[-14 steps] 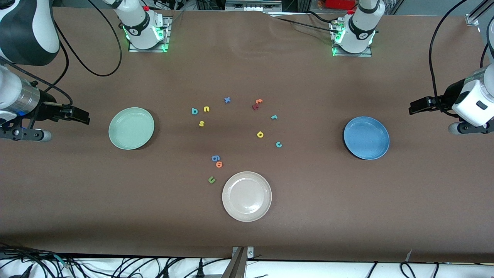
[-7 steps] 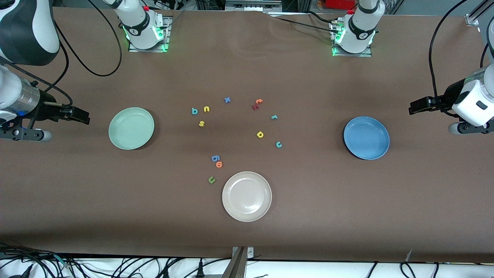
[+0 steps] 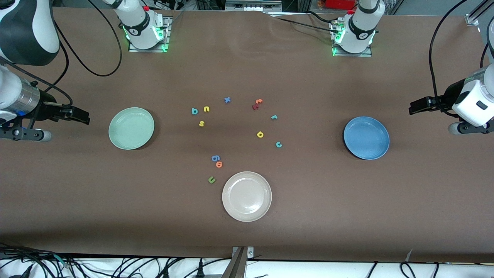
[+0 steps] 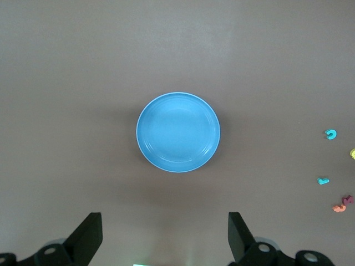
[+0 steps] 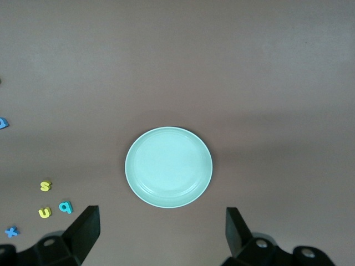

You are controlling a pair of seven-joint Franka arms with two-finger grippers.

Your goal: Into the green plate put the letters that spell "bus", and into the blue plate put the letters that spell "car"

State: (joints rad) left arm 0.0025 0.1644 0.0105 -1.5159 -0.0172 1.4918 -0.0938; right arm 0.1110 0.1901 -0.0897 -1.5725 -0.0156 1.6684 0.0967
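Front view shows the letters that spell "bus" lying flat near the middle of the bench, a teal "b" (image 3: 194, 111) just beside a yellow "u" (image 3: 206, 109), with a yellow "s" (image 3: 201, 123) a little nearer the camera. The letters for "car" lie apart from them, toward the left arm's end: a teal "r" (image 3: 274, 117), a yellow "a" (image 3: 260, 134) and a teal "c" (image 3: 278, 144), none touching. All are tiny, matte foam cut-outs. The green plate (image 3: 131, 128), round, smooth and shallow-rimmed, sits toward the right arm's end and holds nothing; the blue plate (image 3: 366, 138), same shape, sits toward the left arm's end, also bare. The right end effector (image 3: 79, 115) hangs over the bench's end edge just outside the green plate, fingers spread wide, gripping nothing; in its wrist view the dark fingers (image 5: 83, 227) frame the plate. The left end effector (image 3: 418, 105) hangs over the opposite end of the bench, likewise wide and holding nothing. A blue "x" (image 3: 227, 100), an orange "t" (image 3: 258, 101) touching a dark red letter (image 3: 255, 106), a blue letter (image 3: 215, 158) touching an orange "o" (image 3: 219, 164), and a green "u" (image 3: 211, 179) are scattered around. A white plate (image 3: 247, 196) sits toward the bench's camera-side edge. Brown matte surface lies open between plates and letters.
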